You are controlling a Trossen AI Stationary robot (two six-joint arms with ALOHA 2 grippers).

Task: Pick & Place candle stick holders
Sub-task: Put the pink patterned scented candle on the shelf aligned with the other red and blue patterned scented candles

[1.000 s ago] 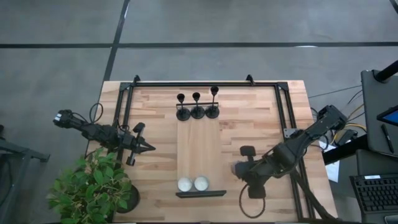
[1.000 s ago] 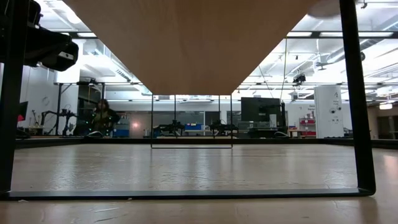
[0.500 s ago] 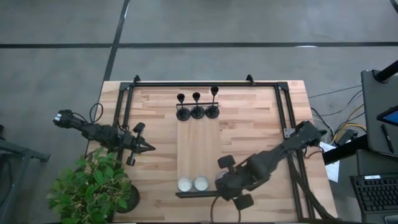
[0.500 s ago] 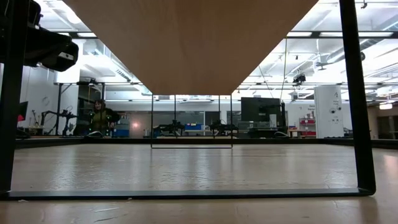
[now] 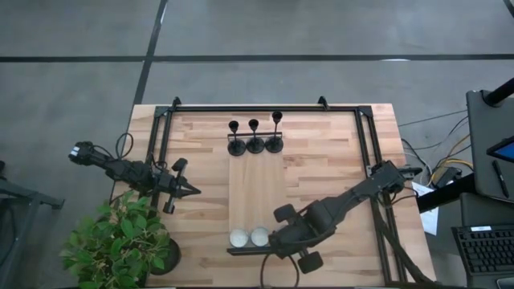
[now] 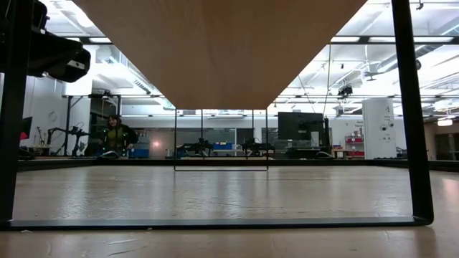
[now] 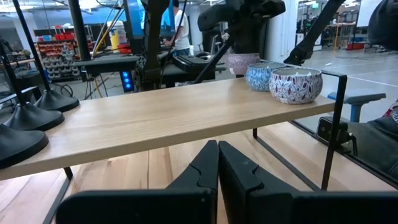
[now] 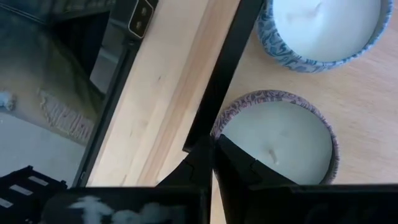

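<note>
Three black candle stick holders (image 5: 255,143) stand in a row on their round bases at the far end of a raised wooden shelf (image 5: 255,197); their bases also show in the left wrist view (image 7: 22,140). Three white candles in patterned cups (image 5: 249,238) are at the shelf's near end. My right gripper (image 5: 271,239) is shut right beside the right-hand candle (image 8: 280,146), far from the holders. My left gripper (image 5: 193,190) is shut and empty over the table's left side, pointing at the shelf. My right gripper's shut fingertips (image 8: 208,152) stand at the rim of the right-hand candle's cup (image 8: 233,121), coming from the table's right. I cannot tell whether they touch it.
A black metal frame (image 5: 265,107) runs round the table's far, left and right sides. A potted plant (image 5: 120,241) stands at the near left corner. Bare tabletop lies on both sides of the shelf. A person shows far off in the room (image 6: 115,132).
My right gripper has swung toward the table's left and near edges, from the open tabletop right of the shelf to the candles at the shelf's near end. The holders and two of the candles stand as before.
</note>
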